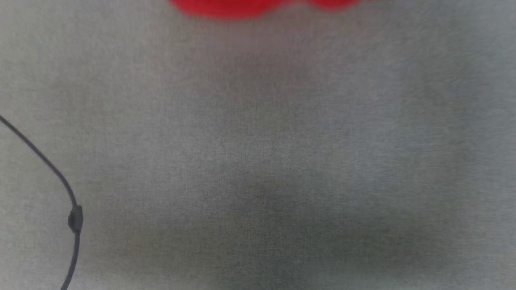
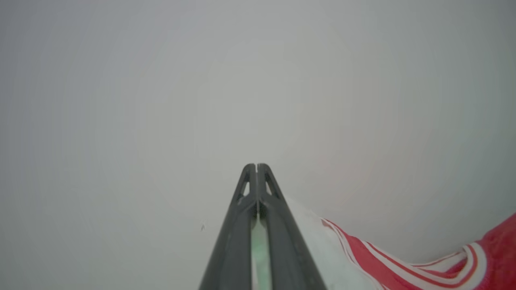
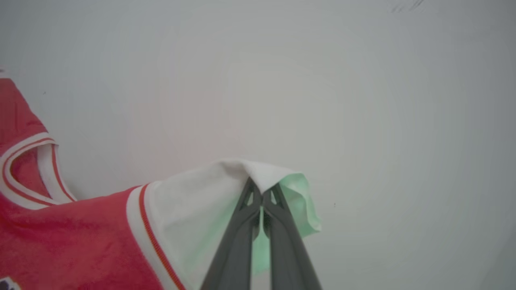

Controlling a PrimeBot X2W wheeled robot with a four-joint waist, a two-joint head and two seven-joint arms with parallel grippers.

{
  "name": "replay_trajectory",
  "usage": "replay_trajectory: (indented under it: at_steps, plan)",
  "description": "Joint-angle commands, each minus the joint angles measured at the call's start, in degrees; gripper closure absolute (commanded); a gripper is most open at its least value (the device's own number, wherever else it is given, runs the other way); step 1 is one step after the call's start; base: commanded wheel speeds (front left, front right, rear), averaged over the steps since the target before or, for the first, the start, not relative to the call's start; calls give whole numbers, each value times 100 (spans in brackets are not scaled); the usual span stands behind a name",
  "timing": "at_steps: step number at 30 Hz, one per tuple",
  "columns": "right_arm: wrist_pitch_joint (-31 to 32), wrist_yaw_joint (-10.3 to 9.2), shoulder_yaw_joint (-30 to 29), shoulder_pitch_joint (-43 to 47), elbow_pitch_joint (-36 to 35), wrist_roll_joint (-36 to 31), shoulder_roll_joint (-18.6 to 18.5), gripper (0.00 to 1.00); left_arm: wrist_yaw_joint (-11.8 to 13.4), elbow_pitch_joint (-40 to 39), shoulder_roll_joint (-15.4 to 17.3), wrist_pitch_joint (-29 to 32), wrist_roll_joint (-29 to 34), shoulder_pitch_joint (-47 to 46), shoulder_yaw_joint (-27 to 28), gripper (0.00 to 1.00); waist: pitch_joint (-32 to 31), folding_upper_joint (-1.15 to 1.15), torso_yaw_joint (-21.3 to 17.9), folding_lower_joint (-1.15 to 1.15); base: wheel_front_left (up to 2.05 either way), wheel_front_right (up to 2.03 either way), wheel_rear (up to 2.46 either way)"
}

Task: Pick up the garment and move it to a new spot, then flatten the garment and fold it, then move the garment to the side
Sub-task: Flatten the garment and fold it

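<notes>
The garment [image 3: 80, 233] is a red jersey with white sleeves and striped trim. In the right wrist view my right gripper [image 3: 262, 192] is shut on the edge of one white sleeve, which drapes over the fingertips; the red body and collar hang to the left. In the left wrist view my left gripper [image 2: 256, 166] is shut, pale cloth shows between its fingers, and the garment's [image 2: 363, 257] other white sleeve and striped red trim trail off to the lower right. In the head view a blurred red edge of the garment [image 1: 242, 8] shows at the top.
A grey cloth-covered surface [image 1: 282, 161] spreads across the head view, with soft shadows in its lower middle. A thin black cable [image 1: 52, 173] with a small lump on it curves down the left side. Both wrist views look onto a plain pale grey background.
</notes>
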Motion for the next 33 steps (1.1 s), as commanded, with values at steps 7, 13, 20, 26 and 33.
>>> replay_trajectory:
  at_steps: [7, 13, 20, 26, 33]
  plan:
    - [-418, -8, -322, -116, 20, -1387, 13, 100, -87, 133, -199, -1114, 313, -244, -35, 100, 592, 0, 318, 0, 0, 0, 0]
    - [-420, -9, -218, 619, 218, -1146, -71, 100, -276, 276, -337, -1191, 246, 482, -190, 100, 464, 0, 434, 0, 0, 0, 0]
    - [-369, -9, 385, 1479, 652, -190, -96, 100, -511, 479, -353, -841, 22, 1469, -414, 100, 89, 0, 431, 0, 0, 0, 0]
    - [-126, -9, 1349, 2372, 315, 981, -434, 100, -698, 259, -226, -295, -461, 2539, -470, 100, -348, 0, 390, 0, 0, 0, 0]
    - [354, -9, 2290, 3708, -1092, 2522, -1306, 100, -669, -827, 317, 452, -1053, 4175, -493, 100, -853, 0, 285, 0, 0, 0, 0]
